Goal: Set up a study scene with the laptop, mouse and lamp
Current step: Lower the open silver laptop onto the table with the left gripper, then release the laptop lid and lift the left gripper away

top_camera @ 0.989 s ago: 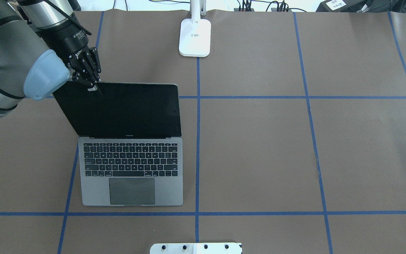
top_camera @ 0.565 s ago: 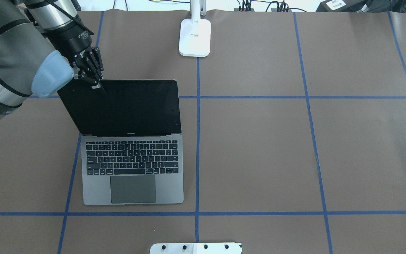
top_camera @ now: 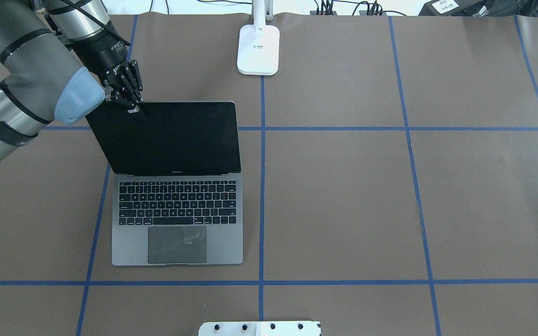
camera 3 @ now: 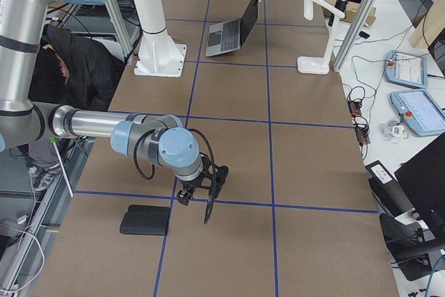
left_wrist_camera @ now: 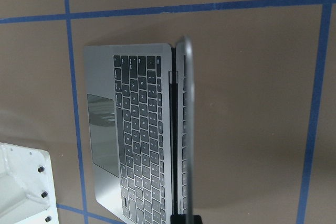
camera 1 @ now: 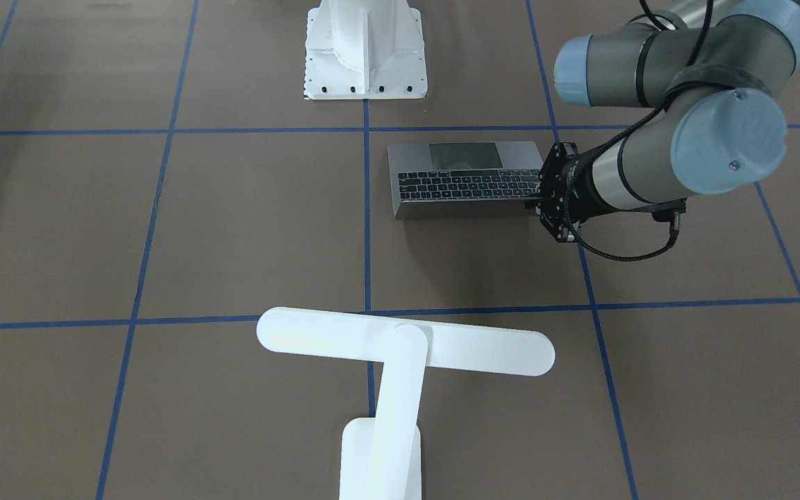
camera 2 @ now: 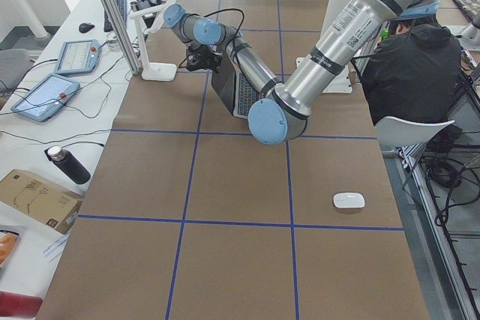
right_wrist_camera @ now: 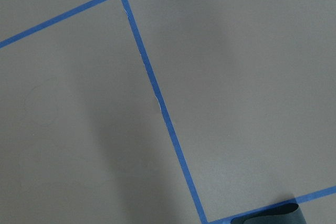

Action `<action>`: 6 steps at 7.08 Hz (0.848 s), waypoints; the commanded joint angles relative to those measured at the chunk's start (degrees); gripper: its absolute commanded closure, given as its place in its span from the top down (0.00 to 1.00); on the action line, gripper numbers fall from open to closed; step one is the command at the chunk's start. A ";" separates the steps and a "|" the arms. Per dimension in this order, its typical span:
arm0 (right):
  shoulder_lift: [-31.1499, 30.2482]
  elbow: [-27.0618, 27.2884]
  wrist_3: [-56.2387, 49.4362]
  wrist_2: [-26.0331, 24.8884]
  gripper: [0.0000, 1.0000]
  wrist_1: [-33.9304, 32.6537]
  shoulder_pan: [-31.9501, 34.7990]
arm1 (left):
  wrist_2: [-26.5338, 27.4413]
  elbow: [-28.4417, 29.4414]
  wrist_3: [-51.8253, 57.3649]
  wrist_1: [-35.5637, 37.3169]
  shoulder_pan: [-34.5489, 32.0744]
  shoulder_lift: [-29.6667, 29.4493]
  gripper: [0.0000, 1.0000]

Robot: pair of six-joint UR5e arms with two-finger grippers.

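Left gripper (top_camera: 134,106) clamped on top corner of laptop (top_camera: 175,186) lid; the open base lies flat below it. Right gripper (camera 3: 198,203): parted.

The light is bright and even, coming from above. Shadows on the brown table (top_camera: 343,210) are soft and pale. The laptop (top_camera: 175,205) has a small white shine just below its keys. The lamp (camera 1: 400,347) looks so white that it loses detail. In the right wrist view, faint grey shadow bands cross the table
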 commanded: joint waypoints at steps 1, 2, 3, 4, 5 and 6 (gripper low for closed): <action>0.03 0.07 0.07 0.09 0.99 -0.01 0.00 | -0.02 4.74 0.00 -6.21 0.00 0.00 0.00; 0.03 0.07 0.07 0.35 0.99 -0.01 0.00 | 0.07 6.68 0.00 -8.50 0.00 -0.18 0.00; 0.12 0.07 0.07 0.53 0.99 0.08 -0.09 | 0.07 7.48 0.00 -10.00 -0.09 -0.09 0.00; 0.12 0.07 0.07 0.53 0.99 -0.01 0.00 | 0.07 7.57 0.00 -10.36 -0.09 -0.18 0.00; 0.12 -0.01 0.07 0.53 0.99 -0.01 -0.09 | 0.07 7.66 0.00 -10.71 -0.09 -0.27 0.00; 0.12 -0.01 0.07 0.53 0.99 -0.01 -0.09 | 0.07 8.01 0.00 -10.80 -0.09 -0.44 0.00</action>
